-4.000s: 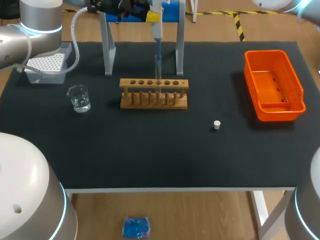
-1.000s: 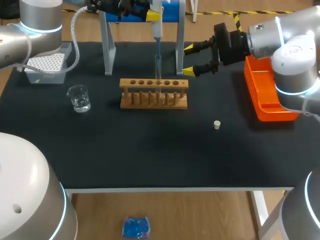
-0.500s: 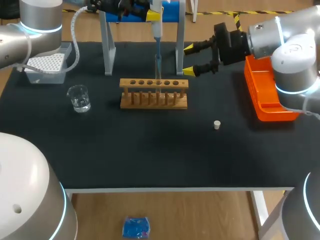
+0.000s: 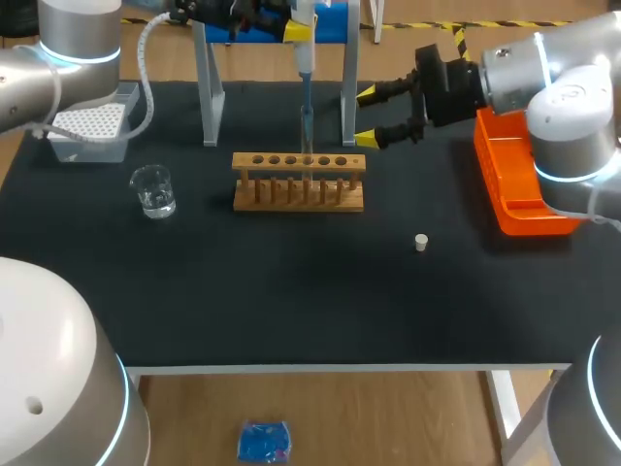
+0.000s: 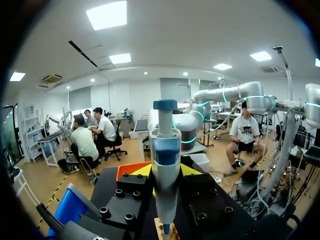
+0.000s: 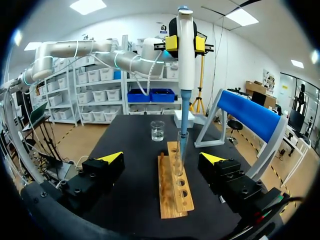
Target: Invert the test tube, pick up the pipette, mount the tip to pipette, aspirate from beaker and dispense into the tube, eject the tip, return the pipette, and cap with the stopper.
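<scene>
– left pincer (image 4: 299, 29) is clamped on the pipette (image 4: 305, 60) near its top, both yellow tips pressing its body. which step is that?
– dispensing, i'd say. the pipette hangs upright over the wooden rack (image 4: 299, 192) at the middle of the desk (image 4: 291, 301), toward the far side. its tip reaches down into the mouth of the test tube (image 6: 179, 150) standing in the rack. i can't tell how much liquid has gone in.
– and the right pincer (image 4: 372, 116)?
– spread wide, holding nothing, hovering just right of the rack on its far side.
– what does the next move call for?
– a straight lift, so the tip clears the tube without knocking it. then the tip gets ejected, likely over the orange bin (image 4: 543, 221) at the right, and the pipette goes to the stand (image 4: 209, 97) behind the rack.
– and capping?
– the stopper (image 4: 420, 243) lies alone on the desk, near and right of the rack. the right pincer is closest, but it would have to narrow a lot for something so small.
</scene>
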`<state>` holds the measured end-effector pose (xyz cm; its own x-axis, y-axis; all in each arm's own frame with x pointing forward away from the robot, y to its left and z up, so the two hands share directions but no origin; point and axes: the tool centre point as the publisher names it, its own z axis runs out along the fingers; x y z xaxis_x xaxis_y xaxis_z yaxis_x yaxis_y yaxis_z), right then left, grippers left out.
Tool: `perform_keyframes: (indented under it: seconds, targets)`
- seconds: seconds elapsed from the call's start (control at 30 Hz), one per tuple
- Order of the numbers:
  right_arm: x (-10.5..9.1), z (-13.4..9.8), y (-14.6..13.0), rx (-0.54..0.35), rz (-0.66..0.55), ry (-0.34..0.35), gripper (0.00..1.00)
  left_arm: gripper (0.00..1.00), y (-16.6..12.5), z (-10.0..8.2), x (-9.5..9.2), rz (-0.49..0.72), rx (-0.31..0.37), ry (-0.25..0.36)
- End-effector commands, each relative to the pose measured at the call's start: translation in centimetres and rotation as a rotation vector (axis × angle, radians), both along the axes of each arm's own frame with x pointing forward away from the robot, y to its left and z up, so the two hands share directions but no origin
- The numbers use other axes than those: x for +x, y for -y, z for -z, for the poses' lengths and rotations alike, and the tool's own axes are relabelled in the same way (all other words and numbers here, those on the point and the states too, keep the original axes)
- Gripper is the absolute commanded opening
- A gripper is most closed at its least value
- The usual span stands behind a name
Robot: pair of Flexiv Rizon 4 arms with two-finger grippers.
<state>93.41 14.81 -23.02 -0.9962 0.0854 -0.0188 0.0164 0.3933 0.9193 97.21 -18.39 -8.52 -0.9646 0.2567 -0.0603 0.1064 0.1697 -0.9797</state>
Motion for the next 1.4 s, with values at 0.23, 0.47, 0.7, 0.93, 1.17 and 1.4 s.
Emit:
perform_keyframes:
  seconds: [0.23, 0.47, 0.7, 0.93, 1.17, 1.4]
  targets:
    - [0.0, 0.0, 0.0, -0.001, 0.0, 0.0, 1.0, 0.0, 0.4, -0.7, -0.3, -0.01, 0.008, 0.016]
    - [0.0, 0.0, 0.0, -0.001, 0.0, 0.0, 1.0, 0.0, 0.3, -1.0, -0.5, -0.018, 0.012, 0.024]
    - [0.0, 0.0, 0.0, -0.001, 0.0, 0.0, 1.0, 0.0, 0.2, -1.3, -0.7, -0.023, 0.015, 0.029]
    - [0.0, 0.0, 0.0, -0.001, 0.0, 0.0, 1.0, 0.0, 0.0, -1.9, -0.8, -0.028, 0.019, 0.04]
    - [0.0, 0.0, 0.0, -0.001, 0.0, 0.0, 1.0, 0.0, 0.0, -2.5, -0.9, -0.027, 0.023, 0.049]
    - [0.0, 0.0, 0.0, -0.001, 0.0, 0.0, 1.0, 0.0, 0.1, -2.8, -0.9, -0.025, 0.027, 0.055]
